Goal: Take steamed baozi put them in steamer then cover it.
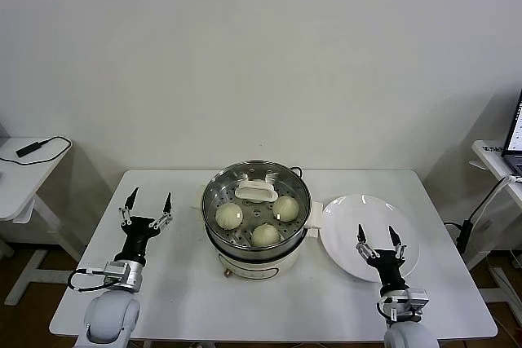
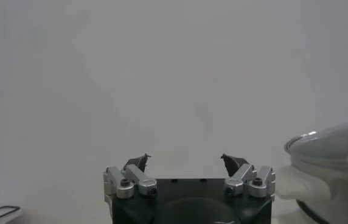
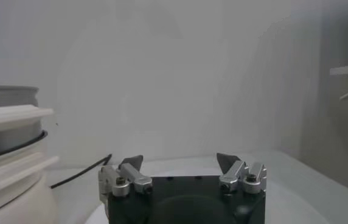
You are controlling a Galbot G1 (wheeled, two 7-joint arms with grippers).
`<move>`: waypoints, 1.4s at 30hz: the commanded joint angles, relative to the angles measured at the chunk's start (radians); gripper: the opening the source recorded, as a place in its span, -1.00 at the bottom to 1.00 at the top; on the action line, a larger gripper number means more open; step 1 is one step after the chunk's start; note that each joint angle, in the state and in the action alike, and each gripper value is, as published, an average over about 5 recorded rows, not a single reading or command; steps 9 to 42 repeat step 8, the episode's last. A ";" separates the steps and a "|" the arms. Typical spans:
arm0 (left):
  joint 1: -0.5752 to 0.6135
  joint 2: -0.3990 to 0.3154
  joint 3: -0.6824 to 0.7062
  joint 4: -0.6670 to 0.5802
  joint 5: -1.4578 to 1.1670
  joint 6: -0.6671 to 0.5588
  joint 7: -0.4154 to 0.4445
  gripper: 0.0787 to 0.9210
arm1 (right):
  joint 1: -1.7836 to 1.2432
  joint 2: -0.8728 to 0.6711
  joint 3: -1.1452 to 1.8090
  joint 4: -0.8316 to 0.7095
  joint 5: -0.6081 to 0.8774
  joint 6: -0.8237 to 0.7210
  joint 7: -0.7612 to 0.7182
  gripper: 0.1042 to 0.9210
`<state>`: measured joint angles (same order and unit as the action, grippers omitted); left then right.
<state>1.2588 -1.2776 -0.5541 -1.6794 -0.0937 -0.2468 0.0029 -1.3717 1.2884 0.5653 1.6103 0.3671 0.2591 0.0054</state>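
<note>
while cover (image 1: pixel 256 191) tops steamer (image 1: pixel 220 244) | left gripper (image 1: pixel 147 200) fingers spread, empty | right gripper (image 1: pixel 378 235) fingers spread, empty

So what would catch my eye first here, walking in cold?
Probably the round shiny stainless-steel steamer at the middle of the white table, its clear glass lid with a white handle on and three cream-white buns showing inside. Next, the empty flat white round plate beside it on the robot's right. Both open grippers, left and right, flank the steamer.
</note>
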 commanded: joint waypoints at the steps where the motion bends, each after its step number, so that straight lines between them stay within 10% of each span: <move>1: 0.006 -0.001 -0.003 0.006 -0.003 0.004 0.000 0.77 | -0.008 -0.001 0.005 0.007 -0.001 0.009 -0.001 0.76; 42: 0.009 -0.002 0.002 0.004 0.005 0.005 0.000 0.77 | -0.015 -0.002 0.006 0.016 -0.002 0.005 0.008 0.76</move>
